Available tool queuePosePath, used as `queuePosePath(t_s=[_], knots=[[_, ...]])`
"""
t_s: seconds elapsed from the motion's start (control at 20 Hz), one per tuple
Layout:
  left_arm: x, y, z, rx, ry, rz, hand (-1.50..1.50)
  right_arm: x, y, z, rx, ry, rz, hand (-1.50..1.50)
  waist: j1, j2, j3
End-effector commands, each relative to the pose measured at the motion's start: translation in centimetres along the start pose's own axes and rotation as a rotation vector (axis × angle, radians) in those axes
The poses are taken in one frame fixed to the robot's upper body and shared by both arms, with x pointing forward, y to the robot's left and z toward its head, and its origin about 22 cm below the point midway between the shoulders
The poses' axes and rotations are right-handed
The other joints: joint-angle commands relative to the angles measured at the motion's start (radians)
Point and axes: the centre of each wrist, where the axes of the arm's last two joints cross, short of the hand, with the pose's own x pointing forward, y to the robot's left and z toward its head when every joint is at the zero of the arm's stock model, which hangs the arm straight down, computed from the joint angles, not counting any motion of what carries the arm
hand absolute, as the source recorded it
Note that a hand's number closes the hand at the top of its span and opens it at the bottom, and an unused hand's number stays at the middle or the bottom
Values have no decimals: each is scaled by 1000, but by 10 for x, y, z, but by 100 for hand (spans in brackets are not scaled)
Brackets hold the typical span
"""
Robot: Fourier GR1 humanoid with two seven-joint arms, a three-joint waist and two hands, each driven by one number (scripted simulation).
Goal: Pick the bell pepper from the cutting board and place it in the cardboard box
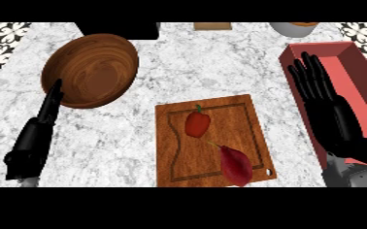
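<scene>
Right robot hand (pixel 315 85) hung open over the box (pixel 315 45), left robot hand (pixel 36 136) open too. Risk: darker red veg (pixel 235 165) lay v. near the bell pepper (pixel 197 123), so easy mix-up.

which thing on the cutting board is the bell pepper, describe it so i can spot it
Find the wooden cutting board in the middle of the counter, between the wooden bowl and the reddish box. Of the two red things on it, the bell pepper is the upper one: short, bright orange-red, with a green stem, while the longer dark red piece lies lower right.
</scene>
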Motion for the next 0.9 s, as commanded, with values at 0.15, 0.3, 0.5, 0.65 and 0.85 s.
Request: queuePosePath(t_s=[0.15, 0.3, 0.5, 0.65, 0.85], knots=[[6, 19, -15, 4, 99, 213, 0, 8, 38, -6, -250, 151, 97, -150, 6, 10, 2], [-5, 4, -3, 11, 197, 277, 0, -2, -33, 18, -405, 203, 587, -150, -52, 6, -23], [-1, 14, -9, -27, 212, 379, 0, 5, 51, 14, -607, -108, 470, -150, -16, 3, 1], [-7, 22, -10, -45, 234, 405, 0, 6, 90, 34, -514, -162, 554, -150, -10, 6, 1], [-1, 28, -11, -55, 215, 388, 0, 3, 103, 41, -346, 46, 704, -150, -1, 4, -2]])
